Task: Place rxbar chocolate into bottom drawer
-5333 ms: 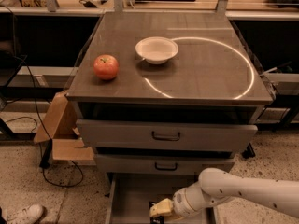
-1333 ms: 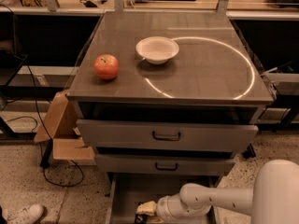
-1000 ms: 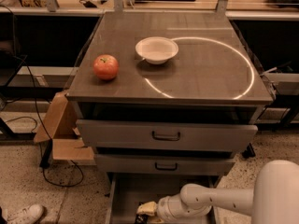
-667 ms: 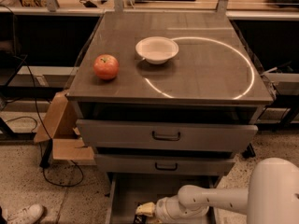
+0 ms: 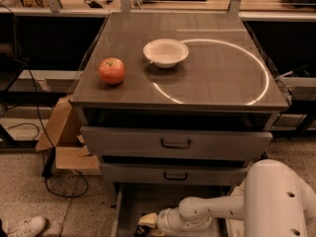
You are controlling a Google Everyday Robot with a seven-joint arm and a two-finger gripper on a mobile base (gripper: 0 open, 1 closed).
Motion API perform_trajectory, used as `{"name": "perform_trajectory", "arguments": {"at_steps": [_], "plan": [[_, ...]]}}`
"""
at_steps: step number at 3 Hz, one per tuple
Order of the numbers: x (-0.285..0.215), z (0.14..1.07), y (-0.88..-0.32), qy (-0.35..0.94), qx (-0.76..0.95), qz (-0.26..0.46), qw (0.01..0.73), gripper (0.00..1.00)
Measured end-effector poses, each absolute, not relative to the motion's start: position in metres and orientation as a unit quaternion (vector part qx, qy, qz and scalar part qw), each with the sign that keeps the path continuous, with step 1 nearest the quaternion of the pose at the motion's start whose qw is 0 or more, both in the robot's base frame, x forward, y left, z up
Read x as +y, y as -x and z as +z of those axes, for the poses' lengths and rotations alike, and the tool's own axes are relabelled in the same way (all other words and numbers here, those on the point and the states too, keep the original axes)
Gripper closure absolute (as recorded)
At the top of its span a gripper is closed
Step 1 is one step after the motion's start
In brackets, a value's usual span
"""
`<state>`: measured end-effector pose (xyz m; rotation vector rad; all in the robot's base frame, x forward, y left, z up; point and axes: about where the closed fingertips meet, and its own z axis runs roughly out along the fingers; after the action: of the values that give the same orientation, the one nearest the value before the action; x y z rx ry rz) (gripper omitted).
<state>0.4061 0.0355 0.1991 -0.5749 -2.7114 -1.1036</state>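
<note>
The bottom drawer [image 5: 136,197] stands pulled out at the foot of the grey cabinet, its flat grey floor showing. My gripper [image 5: 146,223] is inside it, low over the floor near the left front, on the white arm [image 5: 212,211] that reaches in from the right. A small black piece, which looks like the rxbar chocolate [image 5: 140,230], shows at the gripper's tip, mostly cut off by the picture's bottom edge. I cannot tell whether it is held or lying on the floor.
On the cabinet top sit a red apple [image 5: 112,70] at the left and a white bowl [image 5: 166,52] behind the middle. The two upper drawers [image 5: 176,143] are closed. A cardboard box [image 5: 64,139] and cables lie on the floor at the left.
Since five seconds ago my gripper has moved left and lower inside the bottom drawer. Over the last second it has hardly moved.
</note>
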Motion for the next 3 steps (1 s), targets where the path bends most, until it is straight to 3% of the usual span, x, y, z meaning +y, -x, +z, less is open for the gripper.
{"name": "perform_trajectory", "arguments": {"at_steps": [3], "plan": [[0.018, 0.162, -0.411, 0.244, -0.924, -0.290, 0.046, 1.00]]}}
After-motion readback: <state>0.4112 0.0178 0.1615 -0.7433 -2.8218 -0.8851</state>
